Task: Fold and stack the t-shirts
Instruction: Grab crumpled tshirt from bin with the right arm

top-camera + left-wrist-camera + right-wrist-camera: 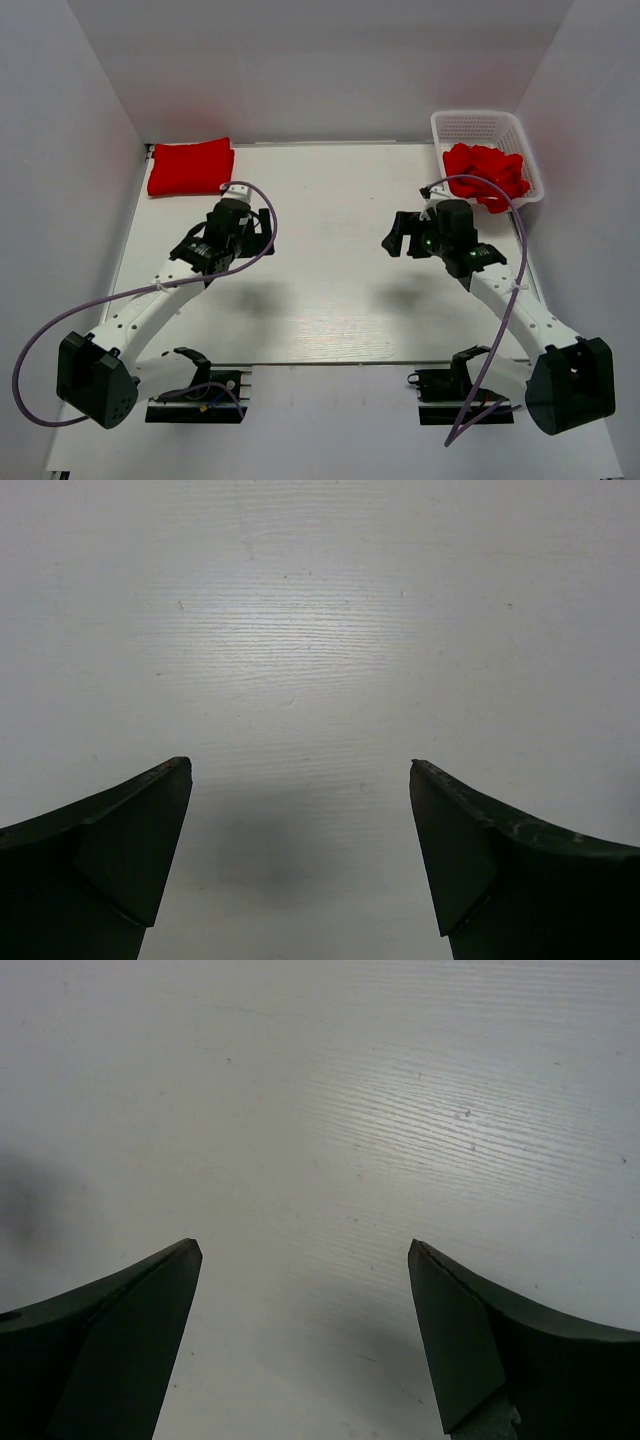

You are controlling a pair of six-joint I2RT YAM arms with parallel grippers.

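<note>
Partly done: folded t-shirt stack (190,167) at far-left corner, crumpled t-shirts (487,172) left to fold in basket (480,125) at far-right corner, left gripper (300,768) and right gripper (305,1245) both spread wide, holding nothing.

White table (330,280) with folded t-shirts (190,167), basket (480,127)

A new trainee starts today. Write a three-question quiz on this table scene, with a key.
1. True or false: the left gripper is shut on red cloth.
2. Where do the crumpled bright red t-shirts lie? A) in the white plastic lattice basket; B) draped over the left arm; C) in the right gripper.
3. Which corner of the white table holds the folded bright red t-shirt stack?
Key: 1 false, as both grippers are open and empty. 2 A. 3 far left.
</note>
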